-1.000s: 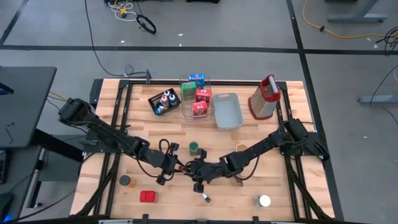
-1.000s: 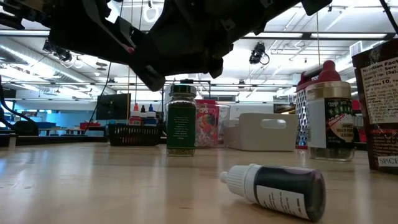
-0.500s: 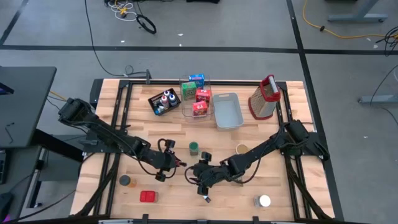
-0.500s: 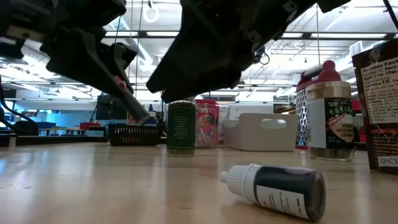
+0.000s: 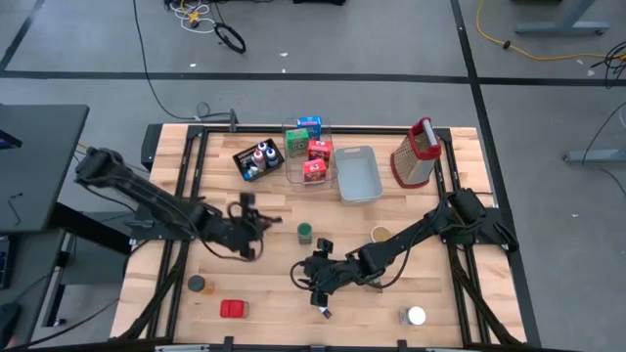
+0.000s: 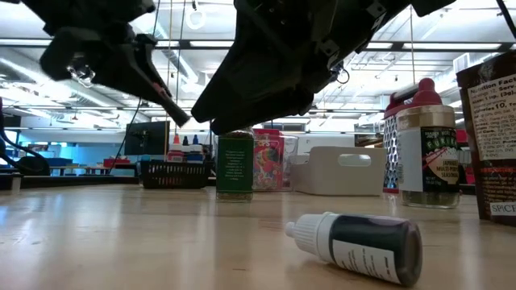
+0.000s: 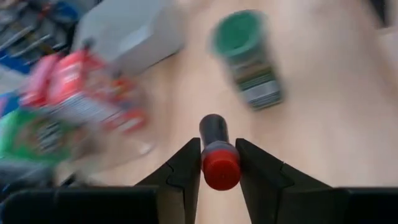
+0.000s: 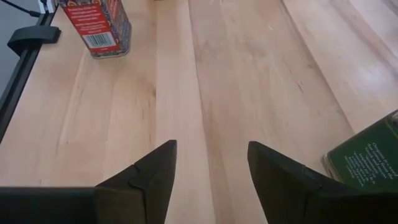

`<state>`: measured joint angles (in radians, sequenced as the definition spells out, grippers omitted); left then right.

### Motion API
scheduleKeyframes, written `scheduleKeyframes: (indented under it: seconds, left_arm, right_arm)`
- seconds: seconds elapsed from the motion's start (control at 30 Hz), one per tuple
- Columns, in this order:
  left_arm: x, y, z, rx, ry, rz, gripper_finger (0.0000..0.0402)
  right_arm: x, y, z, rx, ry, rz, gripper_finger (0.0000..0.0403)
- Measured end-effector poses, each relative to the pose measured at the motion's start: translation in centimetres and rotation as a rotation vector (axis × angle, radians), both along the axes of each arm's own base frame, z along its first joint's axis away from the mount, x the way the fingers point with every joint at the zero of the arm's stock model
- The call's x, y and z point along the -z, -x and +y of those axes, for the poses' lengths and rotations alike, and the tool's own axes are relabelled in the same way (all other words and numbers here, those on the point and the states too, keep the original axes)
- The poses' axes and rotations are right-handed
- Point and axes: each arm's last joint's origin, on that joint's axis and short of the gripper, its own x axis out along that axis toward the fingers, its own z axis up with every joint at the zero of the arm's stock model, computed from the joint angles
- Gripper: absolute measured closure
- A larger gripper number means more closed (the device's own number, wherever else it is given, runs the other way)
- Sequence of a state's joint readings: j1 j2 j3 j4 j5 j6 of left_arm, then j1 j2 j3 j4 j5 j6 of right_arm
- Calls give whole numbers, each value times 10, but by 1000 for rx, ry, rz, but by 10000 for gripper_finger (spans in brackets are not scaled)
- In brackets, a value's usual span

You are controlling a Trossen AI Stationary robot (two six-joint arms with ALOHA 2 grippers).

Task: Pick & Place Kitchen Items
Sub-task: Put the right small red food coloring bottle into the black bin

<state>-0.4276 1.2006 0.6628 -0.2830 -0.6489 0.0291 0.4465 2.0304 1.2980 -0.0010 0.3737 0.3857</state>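
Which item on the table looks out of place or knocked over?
The small white-capped bottle lies on its side at the table's front, just ahead of the right gripper, while the green-capped jar stands upright.

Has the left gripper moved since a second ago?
Yes. In the high view the left gripper, shut on a small red-capped bottle, has pulled back from the right gripper toward the black tray, now level with the green-lidded jar.

Left gripper [image 5: 256, 217], clamping a red-capped bottle [image 7: 216, 155], is pulling away from right gripper [image 5: 311, 277] toward the tabletop's far edge. Right gripper's fingers are now standing apart, empty.
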Motion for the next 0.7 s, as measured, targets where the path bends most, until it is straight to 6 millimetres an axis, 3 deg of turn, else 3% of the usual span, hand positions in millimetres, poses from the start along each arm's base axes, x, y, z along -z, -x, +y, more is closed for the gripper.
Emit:
scheduleKeyframes:
  seconds: [0.2, 0.43, 0.57, 0.7]
  left_arm:
    - [-29, 34, 40, -211, -2, -47, 305]
    - [-43, 64, 86, -496, 77, -95, 296]
    - [-35, 68, 102, -607, 115, -125, 299]
    - [-9, 69, 116, -678, 147, -136, 303]
  right_arm:
    - [0, 0, 0, 0, -2, -4, 193]
    - [0, 0, 0, -1, -2, -5, 193]
    - [0, 0, 0, -2, 1, -6, 193]
    - [0, 0, 0, -5, 5, -6, 193]
